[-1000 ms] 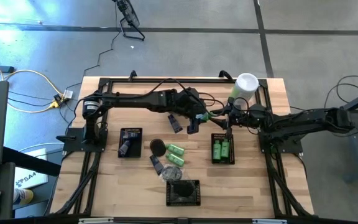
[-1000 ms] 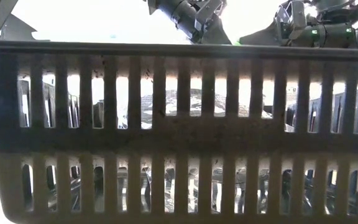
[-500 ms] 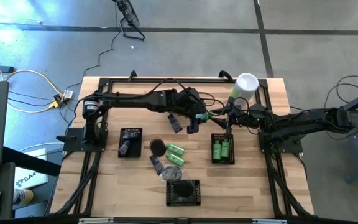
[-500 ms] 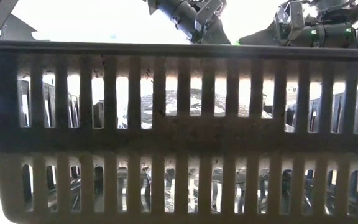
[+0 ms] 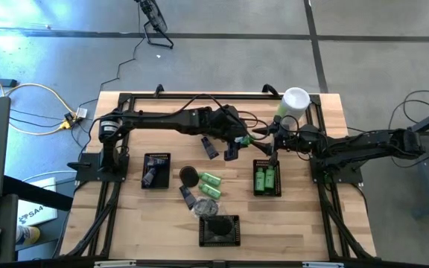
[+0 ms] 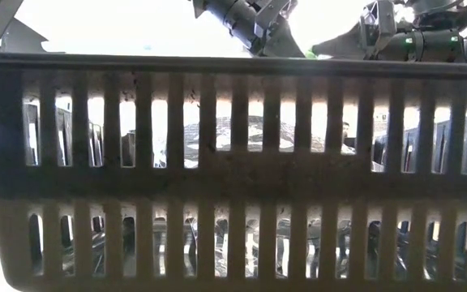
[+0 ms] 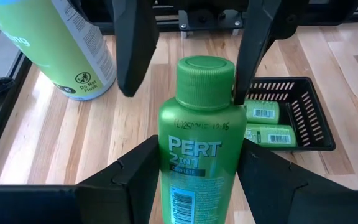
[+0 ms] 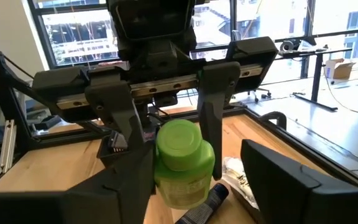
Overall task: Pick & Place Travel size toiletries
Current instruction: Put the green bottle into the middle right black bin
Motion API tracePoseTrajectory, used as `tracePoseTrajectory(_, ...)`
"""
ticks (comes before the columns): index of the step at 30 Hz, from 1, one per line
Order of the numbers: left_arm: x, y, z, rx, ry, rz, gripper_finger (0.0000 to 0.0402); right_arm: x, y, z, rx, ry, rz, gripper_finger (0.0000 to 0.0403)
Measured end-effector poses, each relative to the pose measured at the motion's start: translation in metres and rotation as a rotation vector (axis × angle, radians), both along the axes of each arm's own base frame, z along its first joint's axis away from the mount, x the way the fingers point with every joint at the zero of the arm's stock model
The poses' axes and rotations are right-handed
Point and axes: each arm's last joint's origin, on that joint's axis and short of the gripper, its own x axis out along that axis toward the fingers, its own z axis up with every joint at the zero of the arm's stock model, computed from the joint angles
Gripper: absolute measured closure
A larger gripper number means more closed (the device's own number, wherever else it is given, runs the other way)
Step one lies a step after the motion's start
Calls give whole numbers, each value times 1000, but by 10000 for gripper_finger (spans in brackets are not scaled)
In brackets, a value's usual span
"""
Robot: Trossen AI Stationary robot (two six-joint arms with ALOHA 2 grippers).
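Clamped in the left gripper (image 5: pixel 238 138): one green bottle (image 7: pixel 197 143), held off the table (image 5: pixel 304 223) near the back middle, both fingers pressed flat to the sides of its body. Labelled PERT 2 in 1, with the cap pointing toward the right gripper (image 5: pixel 268 135).

Right gripper spread wide around the cap end and gripping nothing. One finger sits at or just touching the cap edge, the other well clear of it. Hard to say from the wrist views whether that near finger makes real contact.

Standing just behind the right gripper: pale-green canister (image 5: pixel 293 104), white lid up.

Down on the table, right of centre: right basket (image 5: pixel 255 179), black mesh, with two more green bottles (image 5: pixel 260 179) lying side by side inside.

At the left: left basket (image 5: pixel 147 171) with dark tubes in it.

At the front edge: front basket (image 5: pixel 202 231), dark contents, not readable — filling the low view almost entirely with its slatted wall.

Loose between the baskets:
- a pair of green tubes (image 5: pixel 211 180)
- a white packet (image 5: pixel 211 191) just in front of them
- a dark round piece (image 5: pixel 188 175) beside them
- a black tube (image 5: pixel 188 197) near the front basket
- another black tube (image 5: pixel 210 147) under the left arm
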Motion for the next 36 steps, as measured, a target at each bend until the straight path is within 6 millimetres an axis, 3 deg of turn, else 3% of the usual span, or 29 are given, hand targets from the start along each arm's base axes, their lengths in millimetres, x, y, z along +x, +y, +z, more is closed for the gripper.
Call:
tracePoseTrajectory(14,0,0,1,3,-7,4,208,10,-1,-6,-10,-27,22,133)
tracePoseTrajectory(26,0,0,1,3,-4,4,208,13,-1,-5,-20,-64,29,173)
tracePoseTrajectory(36,0,0,1,3,-4,4,208,13,-1,-5,-15,-67,29,176)
